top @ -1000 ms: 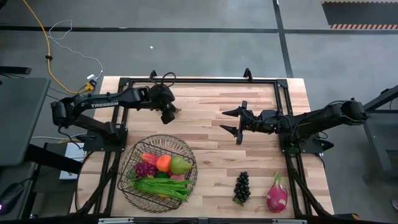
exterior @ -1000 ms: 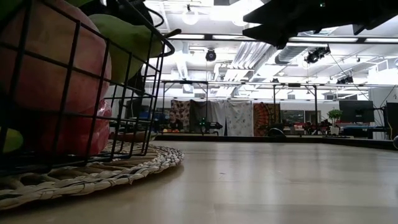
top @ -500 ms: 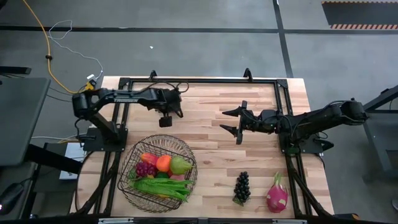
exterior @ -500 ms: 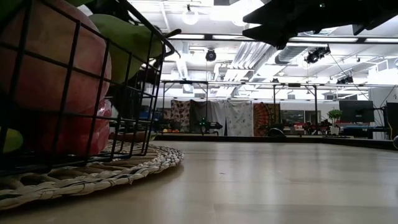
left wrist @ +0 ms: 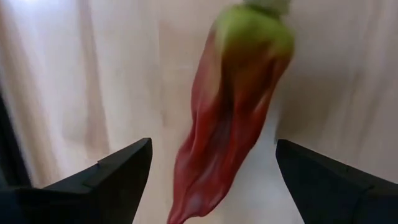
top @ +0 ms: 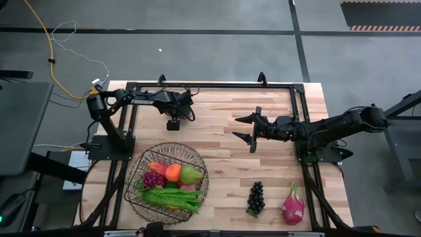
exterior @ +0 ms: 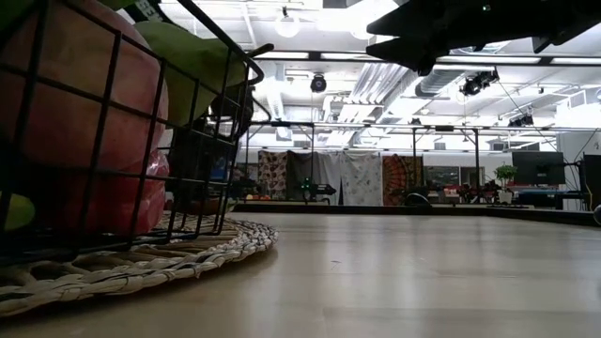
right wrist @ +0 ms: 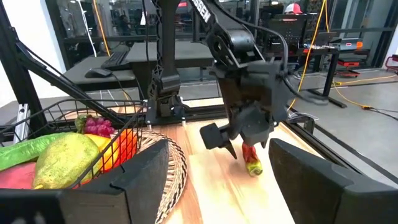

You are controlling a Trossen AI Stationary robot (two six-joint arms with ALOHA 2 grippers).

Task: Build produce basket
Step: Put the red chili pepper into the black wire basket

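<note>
dark fingers (left wrist: pixel 118 180) of the left gripper (top: pixel 173 123) stand wide apart and hold nothing, poised over a red chili pepper (left wrist: pixel 233 118) with a green stem end that lies on the wooden worktop (top: pixel 217 148) at the far side, the gap seemingly set to straddle it for a pick. right gripper (top: pixel 245 131) waits over the worktop's middle, fingers spread and empty. nearer the front, the basket (top: pixel 135 187) on its woven mat already holds orange, pear, purple grapes and green beans, while dark grapes (top: pixel 255 197) and dragon fruit (top: pixel 293 205) lie outside, well apart from it.
</note>
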